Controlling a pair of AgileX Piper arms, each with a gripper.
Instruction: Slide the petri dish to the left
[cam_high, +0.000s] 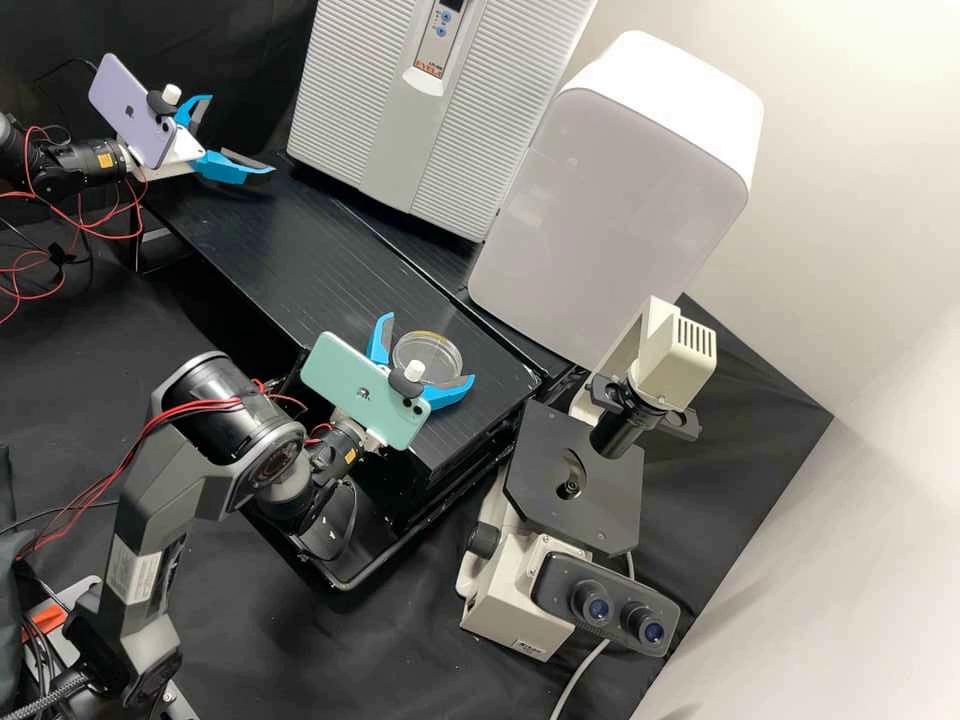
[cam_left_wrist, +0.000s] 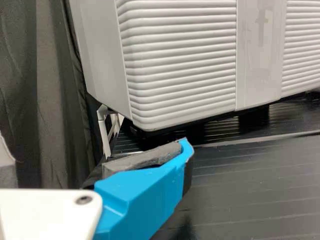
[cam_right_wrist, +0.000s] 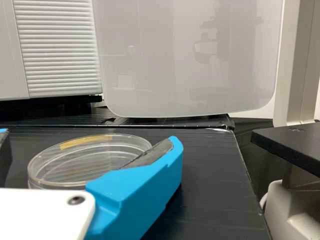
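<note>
A clear round petri dish with a yellow strip on its rim lies near the right end of the raised black platform. My right gripper is open and straddles the dish, one blue finger on each side. In the right wrist view the petri dish has one finger right at its rim, while the other finger sits apart from it. My left gripper stands open and holds nothing over the platform's far left end, and one of its fingers hovers just above the ribbed surface.
A white ribbed appliance stands at the platform's back, with a smooth white box to its right. A microscope stands just past the platform's right edge. Open platform surface stretches left of the dish.
</note>
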